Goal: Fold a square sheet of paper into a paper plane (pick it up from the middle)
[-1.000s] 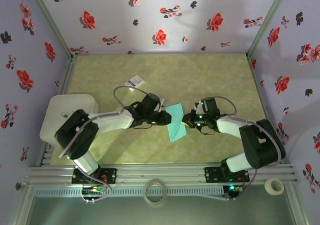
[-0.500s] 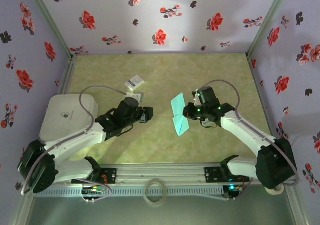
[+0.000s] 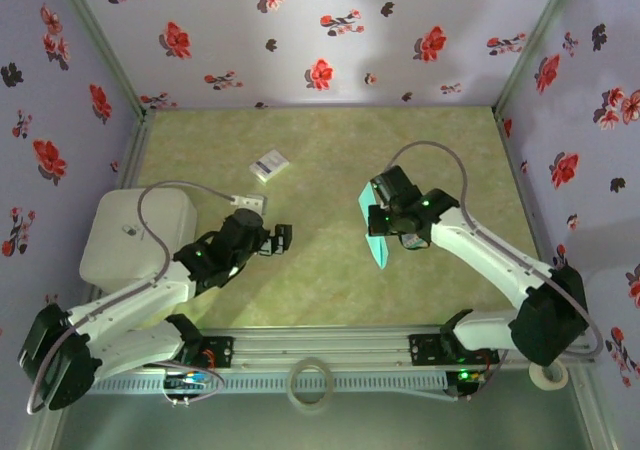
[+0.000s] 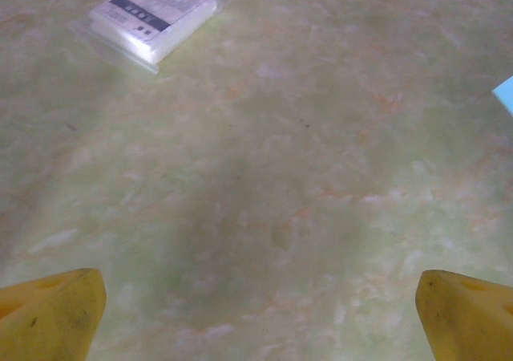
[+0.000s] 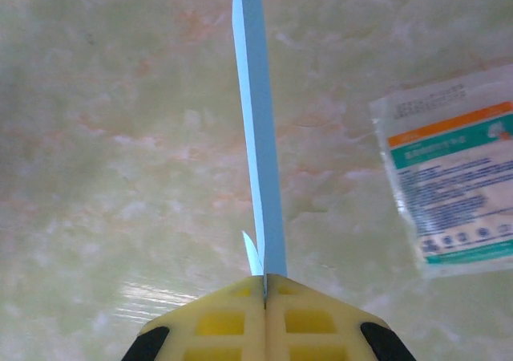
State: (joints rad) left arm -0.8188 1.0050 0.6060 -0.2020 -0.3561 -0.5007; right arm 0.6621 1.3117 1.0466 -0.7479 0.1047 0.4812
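Observation:
The teal paper [image 3: 377,238], folded into a slim pointed plane shape, hangs right of the table's centre, pinched at its middle by my right gripper [image 3: 386,222]. In the right wrist view the paper [image 5: 258,128] stands edge-on and runs straight away from the shut yellow fingers [image 5: 232,317] of that gripper [image 5: 264,285]. My left gripper [image 3: 281,238] sits apart to the left, open and holding nothing. Its two yellow fingertips [image 4: 48,313] stand far apart over bare table. A corner of the teal paper [image 4: 505,95] shows at the right edge.
A small white packet [image 3: 270,164] lies at the back left. A printed packet [image 5: 453,176] lies right of the held paper. A white box [image 3: 135,235] sits at the left edge. Tape rolls [image 3: 310,382] [image 3: 547,372] rest by the front rail.
My left gripper opened, let go of the teal paper and drew back to the left. My right gripper kept its hold and lifted the paper, turning it on edge.

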